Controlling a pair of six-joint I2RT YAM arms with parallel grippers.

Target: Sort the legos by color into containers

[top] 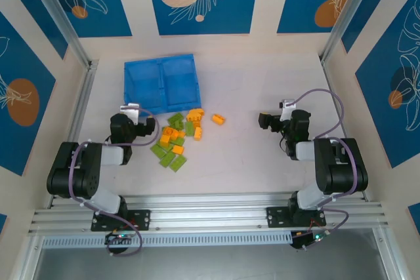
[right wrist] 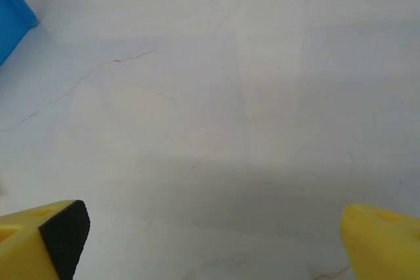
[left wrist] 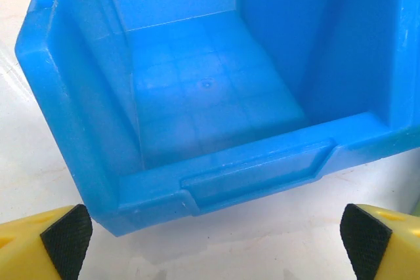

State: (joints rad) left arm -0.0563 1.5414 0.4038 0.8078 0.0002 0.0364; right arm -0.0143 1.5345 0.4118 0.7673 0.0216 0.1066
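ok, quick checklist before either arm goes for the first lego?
1. Left gripper open and empty: ok.
2. Right gripper open and empty: ok.
3. Tray compartment facing the left gripper holds nothing: ok.
4. Legos lie on the table, between the arms: ok.
5. Lone orange lego sits apart from the pile, free to grasp: ok.
6. Pile bricks spaced enough for fingers: not ok, they lie packed together.

I see the translucent blue tray [top: 161,83] lying flat, its two compartments side by side. Orange and lime legos [top: 176,141] cluster just off its near edge, with one orange brick [top: 218,119] slightly apart on the right.
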